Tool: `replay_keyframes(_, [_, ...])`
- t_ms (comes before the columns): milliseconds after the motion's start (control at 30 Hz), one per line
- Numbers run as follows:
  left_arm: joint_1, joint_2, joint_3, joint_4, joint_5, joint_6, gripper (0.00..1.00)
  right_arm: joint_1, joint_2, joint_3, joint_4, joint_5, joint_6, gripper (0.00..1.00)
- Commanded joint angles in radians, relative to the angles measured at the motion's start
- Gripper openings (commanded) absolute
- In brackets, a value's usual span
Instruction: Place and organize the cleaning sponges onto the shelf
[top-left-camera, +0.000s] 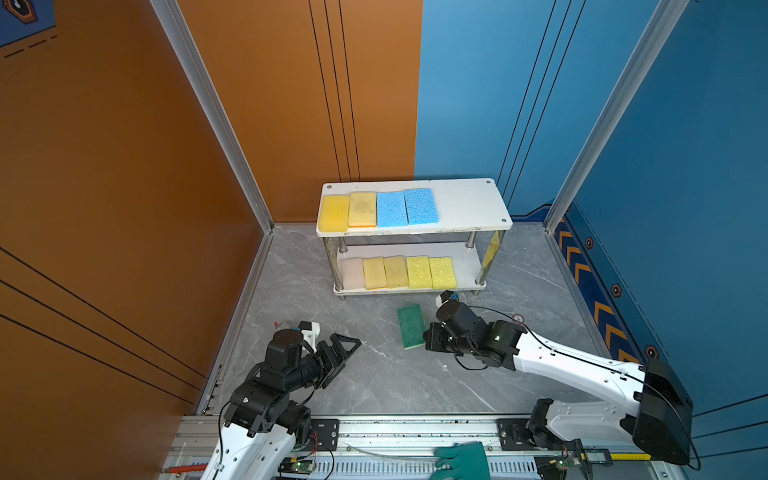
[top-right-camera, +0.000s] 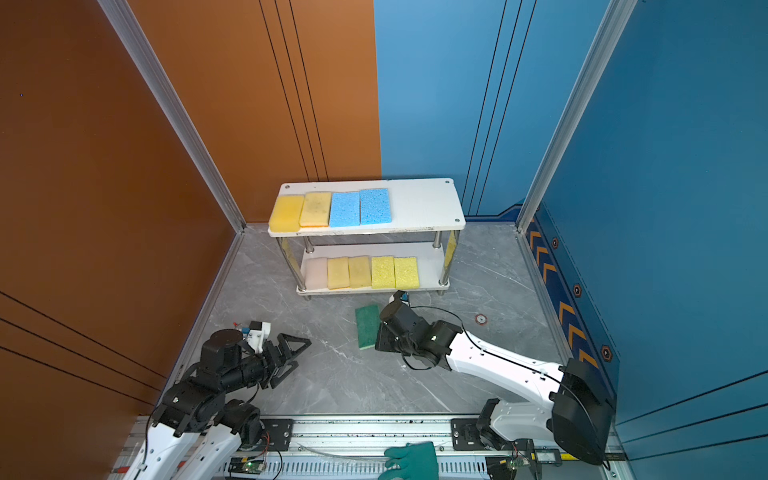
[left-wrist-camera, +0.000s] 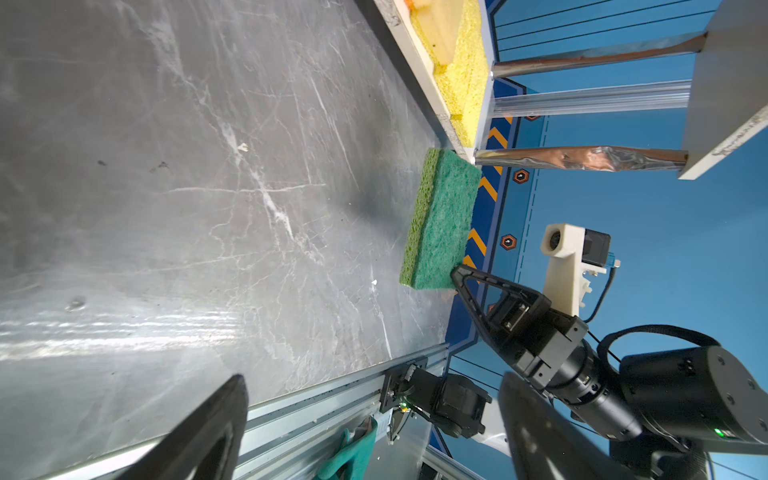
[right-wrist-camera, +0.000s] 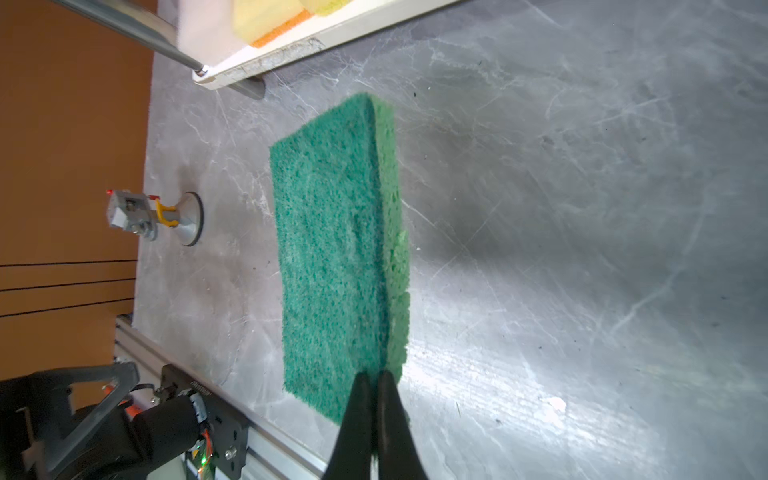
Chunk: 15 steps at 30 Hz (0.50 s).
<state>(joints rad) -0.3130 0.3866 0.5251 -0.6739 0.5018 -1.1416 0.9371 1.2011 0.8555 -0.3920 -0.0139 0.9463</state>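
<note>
Nine sponges already line the shelf. The last, the dark green sponge, is at its six o'clock, pinched by the closed right claw; the left claw gapes empty.

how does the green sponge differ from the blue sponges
The green sponge is pinched at one end by the right gripper, before the shelf; the blue sponges lie flat, side by side, on its top board. The green sponge has a dark face over lighter foam; the blue sponges are one colour. All are rectangular.

green sponge, right end effector pinching corner
</note>
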Motion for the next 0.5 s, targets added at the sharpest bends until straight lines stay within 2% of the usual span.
replay_keyframes(0, [0.007, 0.047, 0.017, 0.207, 0.105, -0.026, 0.95, -0.047, -0.111, -0.008, -0.087, -0.073, -0.018, 0.0])
replay_keyframes(133, [-0.005, 0.15, 0.056, 0.395, 0.176, -0.044, 0.95, -0.142, -0.213, 0.04, -0.174, -0.206, -0.058, 0.0])
replay_keyframes(233, [-0.033, 0.236, 0.113, 0.474, 0.208, -0.026, 0.96, -0.205, -0.236, 0.129, -0.274, -0.297, -0.114, 0.0])
replay_keyframes(367, [-0.091, 0.34, 0.192, 0.56, 0.229, 0.003, 0.96, -0.256, -0.226, 0.262, -0.39, -0.363, -0.177, 0.0])
replay_keyframes(467, [-0.14, 0.394, 0.23, 0.601, 0.222, 0.014, 0.96, -0.273, -0.216, 0.325, -0.403, -0.396, -0.178, 0.0])
